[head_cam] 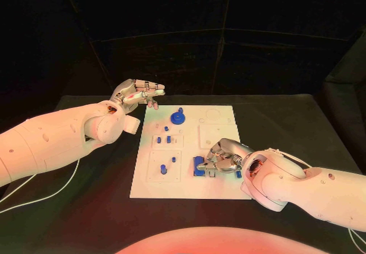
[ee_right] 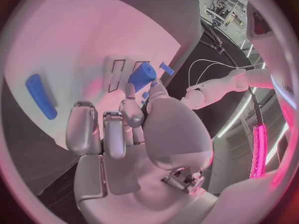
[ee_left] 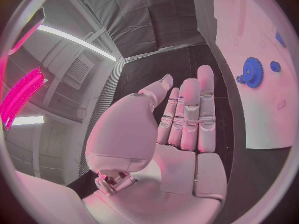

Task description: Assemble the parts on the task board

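The right silver many-fingered hand (head_cam: 222, 157) was low over the near right part of the flat white task board (head_cam: 217, 185), its fingers curled close to a blue cylindrical part (ee_right: 141, 76). Whether they pinched it, I cannot tell. The left silver hand (head_cam: 139, 93) hovered at the far left corner, fingers straight and together, holding nothing, near a blue toothed gear (ee_left: 252, 72) on the board.

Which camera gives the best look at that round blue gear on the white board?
The left wrist view: the blue gear appears large, its toothed rim plain against the task board. The head view shows it small near the board's far end. In the right wrist view I cannot make it out.
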### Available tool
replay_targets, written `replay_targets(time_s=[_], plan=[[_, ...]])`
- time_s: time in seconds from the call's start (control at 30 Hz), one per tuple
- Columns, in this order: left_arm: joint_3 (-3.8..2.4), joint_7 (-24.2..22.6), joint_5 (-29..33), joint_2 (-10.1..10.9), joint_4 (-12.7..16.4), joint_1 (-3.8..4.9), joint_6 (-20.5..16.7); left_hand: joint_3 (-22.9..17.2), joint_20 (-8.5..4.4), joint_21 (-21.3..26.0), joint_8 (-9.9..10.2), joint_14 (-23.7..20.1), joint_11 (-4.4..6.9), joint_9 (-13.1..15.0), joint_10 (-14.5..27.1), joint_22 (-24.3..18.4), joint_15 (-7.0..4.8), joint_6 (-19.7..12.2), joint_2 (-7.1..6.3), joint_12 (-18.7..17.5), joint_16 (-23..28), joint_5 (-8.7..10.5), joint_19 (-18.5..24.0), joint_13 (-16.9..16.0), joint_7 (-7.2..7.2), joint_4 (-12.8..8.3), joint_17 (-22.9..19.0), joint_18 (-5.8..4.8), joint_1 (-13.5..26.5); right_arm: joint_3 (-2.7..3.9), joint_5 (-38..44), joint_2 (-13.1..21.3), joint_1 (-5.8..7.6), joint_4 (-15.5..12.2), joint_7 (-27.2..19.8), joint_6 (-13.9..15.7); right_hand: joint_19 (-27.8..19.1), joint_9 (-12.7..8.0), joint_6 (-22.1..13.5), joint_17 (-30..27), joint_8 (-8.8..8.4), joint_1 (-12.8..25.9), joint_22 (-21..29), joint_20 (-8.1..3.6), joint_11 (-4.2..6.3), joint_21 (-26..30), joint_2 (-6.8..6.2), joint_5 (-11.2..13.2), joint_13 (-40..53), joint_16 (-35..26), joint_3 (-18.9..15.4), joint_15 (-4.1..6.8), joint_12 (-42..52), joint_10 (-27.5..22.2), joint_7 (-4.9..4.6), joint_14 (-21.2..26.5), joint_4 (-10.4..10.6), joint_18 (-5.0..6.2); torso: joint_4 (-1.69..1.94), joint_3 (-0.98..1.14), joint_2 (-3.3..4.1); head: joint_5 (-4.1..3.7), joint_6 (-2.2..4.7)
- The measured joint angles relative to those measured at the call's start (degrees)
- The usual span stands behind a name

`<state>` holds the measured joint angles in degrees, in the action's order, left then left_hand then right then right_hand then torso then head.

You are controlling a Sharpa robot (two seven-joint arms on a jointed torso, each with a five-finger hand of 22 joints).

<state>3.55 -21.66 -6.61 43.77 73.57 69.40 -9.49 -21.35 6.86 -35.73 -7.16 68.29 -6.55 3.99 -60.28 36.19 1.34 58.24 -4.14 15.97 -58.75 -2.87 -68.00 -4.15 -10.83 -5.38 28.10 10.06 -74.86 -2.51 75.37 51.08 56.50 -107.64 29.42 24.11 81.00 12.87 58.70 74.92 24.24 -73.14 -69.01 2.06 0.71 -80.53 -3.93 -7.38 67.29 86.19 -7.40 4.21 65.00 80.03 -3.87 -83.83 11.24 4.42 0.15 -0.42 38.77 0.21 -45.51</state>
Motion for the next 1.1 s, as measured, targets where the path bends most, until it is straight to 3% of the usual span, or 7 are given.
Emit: replay_targets(time_s=[0.17,0.77,0.9,1.1], plan=[[0.01,0.0,0.0,0.0,0.0,0.00,0.0,0.0,0.00,0.0,0.0,0.0,0.00,0.0,0.0,0.0,0.00,0.0,0.00,0.0,0.0,0.00,0.0,0.0,0.00,0.0,0.0,0.00,0.0,0.05,0.6,0.0,0.06,0.2,-0.8,-0.3,0.0,0.2,0.0,0.0,0.00,-2.3,-0.3,0.00,0.00,0.0,1.08,0.0,0.1,0.0,0.2,0.00,0.0,0.0,0.00,0.0,-1.6,0.00,-0.01,-0.03,-0.02,-0.18,0.02],[0.04,0.1,0.0,0.0,0.0,0.00,0.0,0.0,0.00,0.0,0.0,0.0,0.00,0.0,0.0,0.0,0.00,0.0,0.00,0.0,0.0,0.00,0.0,0.0,0.00,0.0,0.0,0.00,0.0,-0.02,2.0,-0.6,0.01,1.2,0.9,-1.2,0.0,0.3,0.2,0.0,0.00,-2.5,-0.2,0.00,0.00,0.0,0.87,-0.3,0.0,0.0,-1.0,-0.01,-0.4,0.0,0.21,0.0,-2.1,0.00,0.03,-0.06,-0.01,-0.26,-0.02],[0.05,0.1,0.0,0.0,0.0,0.00,0.0,0.0,0.00,0.0,0.0,0.0,0.00,0.0,0.0,0.0,0.00,0.0,0.00,0.0,0.0,0.00,0.0,0.0,0.00,0.0,0.0,0.00,0.0,-0.02,1.3,0.9,0.00,0.6,-0.1,-0.3,0.0,0.3,0.2,0.0,0.00,-1.8,0.1,0.00,0.00,0.0,1.59,-3.4,-0.3,0.0,-2.0,-0.01,-1.1,0.0,0.21,0.0,-1.8,0.00,-0.01,-0.06,-0.01,-0.44,-0.03],[0.09,0.1,0.0,0.0,0.0,0.00,0.0,0.0,0.00,0.0,0.0,0.0,0.00,0.0,0.0,0.0,0.00,0.0,0.00,0.0,0.0,0.00,0.0,0.0,0.00,0.0,0.0,0.00,0.0,-0.02,-1.3,6.2,0.07,-2.3,-3.7,2.3,0.0,0.0,-1.6,0.0,-1.68,-1.6,-0.2,0.00,-0.23,0.0,2.69,-4.8,0.0,0.0,-2.8,-0.01,-1.1,0.2,-0.66,0.0,-1.5,0.01,-0.03,-0.06,-0.01,-1.63,-0.03]])
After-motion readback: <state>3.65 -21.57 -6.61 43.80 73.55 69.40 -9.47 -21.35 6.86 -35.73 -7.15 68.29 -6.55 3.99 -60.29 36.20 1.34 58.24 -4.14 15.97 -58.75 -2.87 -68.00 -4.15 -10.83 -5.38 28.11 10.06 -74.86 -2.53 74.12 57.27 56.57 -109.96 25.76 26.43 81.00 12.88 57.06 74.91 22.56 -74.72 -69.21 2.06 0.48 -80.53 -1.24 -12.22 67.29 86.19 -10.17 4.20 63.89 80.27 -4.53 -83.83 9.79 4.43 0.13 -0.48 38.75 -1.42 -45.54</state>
